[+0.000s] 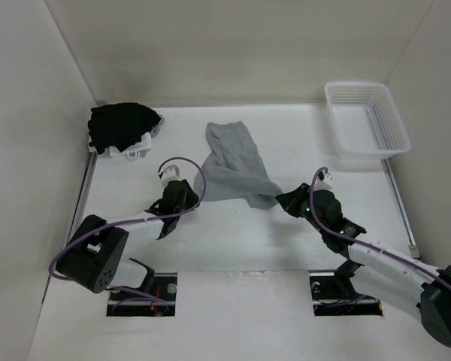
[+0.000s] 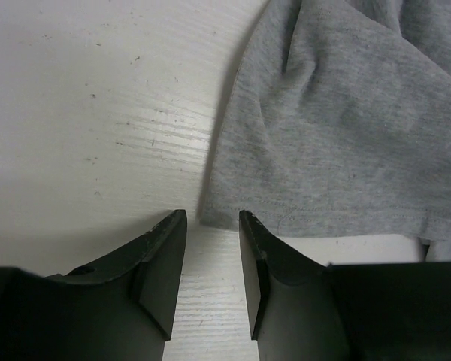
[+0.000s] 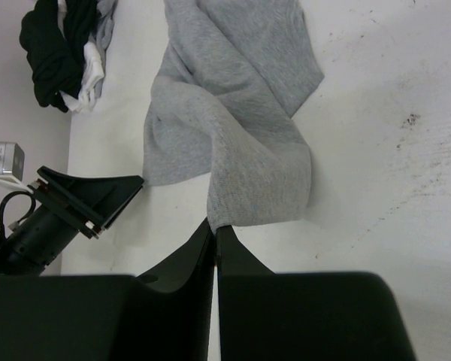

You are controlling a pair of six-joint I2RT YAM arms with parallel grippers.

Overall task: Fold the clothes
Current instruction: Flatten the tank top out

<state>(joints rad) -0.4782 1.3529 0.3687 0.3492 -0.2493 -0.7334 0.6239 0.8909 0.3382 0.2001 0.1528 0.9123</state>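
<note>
The clothes, a light-grey T-shirt (image 1: 237,165), lie crumpled in the middle of the table, bunched and twisted rather than spread flat. My right gripper (image 1: 283,200) is shut on the shirt's near right edge; in the right wrist view the grey fabric (image 3: 233,113) rises from the pinched fingertips (image 3: 214,226). My left gripper (image 1: 193,192) sits low at the shirt's near left side. Its jaws are open in the left wrist view (image 2: 210,218). A hemmed corner of the shirt (image 2: 338,128) lies between the fingertips.
A black bundle of cloth (image 1: 122,124) with some white pieces sits at the back left corner, also in the right wrist view (image 3: 52,45). A white basket (image 1: 364,120) stands at the back right. White walls close in the table on three sides.
</note>
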